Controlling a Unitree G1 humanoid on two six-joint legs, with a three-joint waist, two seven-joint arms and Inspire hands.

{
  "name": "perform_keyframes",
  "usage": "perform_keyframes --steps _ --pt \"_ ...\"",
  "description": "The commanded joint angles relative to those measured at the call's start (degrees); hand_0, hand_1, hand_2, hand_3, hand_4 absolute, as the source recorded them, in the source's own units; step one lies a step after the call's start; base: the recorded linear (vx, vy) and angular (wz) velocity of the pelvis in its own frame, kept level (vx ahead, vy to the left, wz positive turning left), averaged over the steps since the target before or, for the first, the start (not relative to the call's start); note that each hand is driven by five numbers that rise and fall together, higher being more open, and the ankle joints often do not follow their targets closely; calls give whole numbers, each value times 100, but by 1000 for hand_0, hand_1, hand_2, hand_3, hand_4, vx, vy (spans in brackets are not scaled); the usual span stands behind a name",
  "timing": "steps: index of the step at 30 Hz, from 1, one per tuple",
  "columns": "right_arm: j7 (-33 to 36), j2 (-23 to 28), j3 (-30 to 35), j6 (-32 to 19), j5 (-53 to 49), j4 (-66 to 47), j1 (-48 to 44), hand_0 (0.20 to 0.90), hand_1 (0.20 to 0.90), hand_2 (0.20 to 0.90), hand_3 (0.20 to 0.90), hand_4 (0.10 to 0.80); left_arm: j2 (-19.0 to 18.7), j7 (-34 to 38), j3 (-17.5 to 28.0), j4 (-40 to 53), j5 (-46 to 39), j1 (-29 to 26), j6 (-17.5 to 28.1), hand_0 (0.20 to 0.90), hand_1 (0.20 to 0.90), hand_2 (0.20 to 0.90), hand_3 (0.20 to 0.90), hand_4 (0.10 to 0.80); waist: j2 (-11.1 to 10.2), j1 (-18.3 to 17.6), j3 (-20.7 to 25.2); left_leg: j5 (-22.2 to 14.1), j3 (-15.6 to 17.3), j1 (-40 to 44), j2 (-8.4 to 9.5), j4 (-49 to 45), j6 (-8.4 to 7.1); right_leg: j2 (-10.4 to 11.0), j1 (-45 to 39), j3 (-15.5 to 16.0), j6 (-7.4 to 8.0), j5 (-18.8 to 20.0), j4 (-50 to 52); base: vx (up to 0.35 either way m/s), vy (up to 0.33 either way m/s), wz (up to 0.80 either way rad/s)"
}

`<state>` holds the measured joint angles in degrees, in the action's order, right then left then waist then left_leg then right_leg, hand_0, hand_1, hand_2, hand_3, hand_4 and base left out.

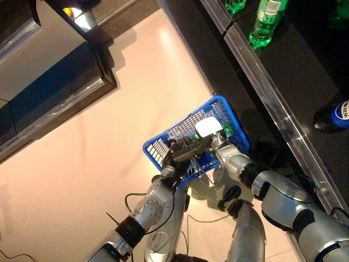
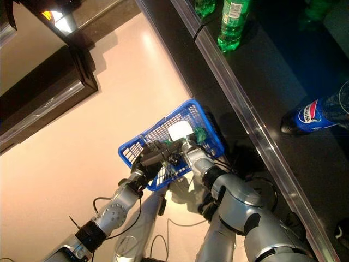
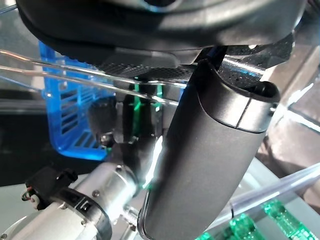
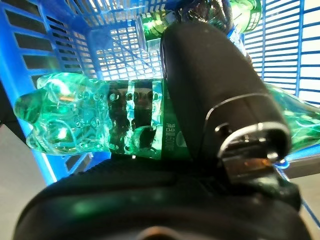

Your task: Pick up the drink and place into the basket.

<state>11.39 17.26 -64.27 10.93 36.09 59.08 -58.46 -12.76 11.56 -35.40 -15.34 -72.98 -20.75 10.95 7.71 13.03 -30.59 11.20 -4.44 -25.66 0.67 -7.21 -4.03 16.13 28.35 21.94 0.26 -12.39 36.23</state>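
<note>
A blue plastic basket [image 1: 155,144] hangs above the floor, carried by my left hand [image 1: 175,158], whose fingers curl round its wire handle [image 3: 75,80]. My right hand [image 1: 217,141] reaches into the basket from the right. It is shut on a green drink bottle [image 4: 90,120] lying on its side, with the thumb [image 4: 210,85] pressed over the bottle's middle. The bottle sits inside the basket walls [image 4: 40,30]. A bit of green [image 2: 199,135] shows beside the white thumb cover [image 2: 179,131]. Another green bottle [image 4: 243,11] lies deeper in the basket.
To the right runs a dark shelf with a metal front edge [image 1: 272,93]. On it stand green bottles [image 1: 267,22] and a blue cola bottle [image 2: 313,114]. A dark counter [image 1: 54,87] borders the pale floor [image 1: 109,153] at the upper left.
</note>
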Motion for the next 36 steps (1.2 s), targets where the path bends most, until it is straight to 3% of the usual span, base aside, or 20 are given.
perform_keyframes --steps 1,2,3,26,36 --pt "485 -313 -162 89 141 -132 -1310 761 761 761 738 638 233 -843 -185 939 -4 -475 718 300 300 300 200 100 -73 190 80 -1083 301 -367 314 -999 337 29 -293 -400 889 1592 -1989 0 0 0" --pt "529 -315 -159 93 118 -128 -1312 761 761 761 738 638 230 -863 -188 905 -18 -492 722 300 300 300 200 100 -76 190 80 -1085 293 -368 316 -1000 336 29 -293 -398 892 1595 -1992 0 0 0" --pt "573 -326 -147 107 81 -124 -1315 900 900 900 900 800 236 -863 -191 881 -24 -510 725 300 300 300 200 100 -76 189 80 -1085 289 -367 317 -997 336 30 -293 -398 895 1597 -1993 0 0 0" --pt "1112 -380 207 -54 -474 -217 -1251 900 900 900 900 800 334 -822 -123 565 -133 -791 777 300 300 300 200 100 -95 76 80 -1081 327 -241 296 -895 325 -20 -367 -441 896 1607 -2054 0 -1 1" --pt "1374 -138 740 89 -1134 -1448 -829 900 900 900 900 800 161 -309 177 944 178 -558 885 300 300 300 200 100 -217 -87 80 -1058 447 228 204 -632 245 -125 -781 -496 850 1569 -2285 -20 -13 -3"
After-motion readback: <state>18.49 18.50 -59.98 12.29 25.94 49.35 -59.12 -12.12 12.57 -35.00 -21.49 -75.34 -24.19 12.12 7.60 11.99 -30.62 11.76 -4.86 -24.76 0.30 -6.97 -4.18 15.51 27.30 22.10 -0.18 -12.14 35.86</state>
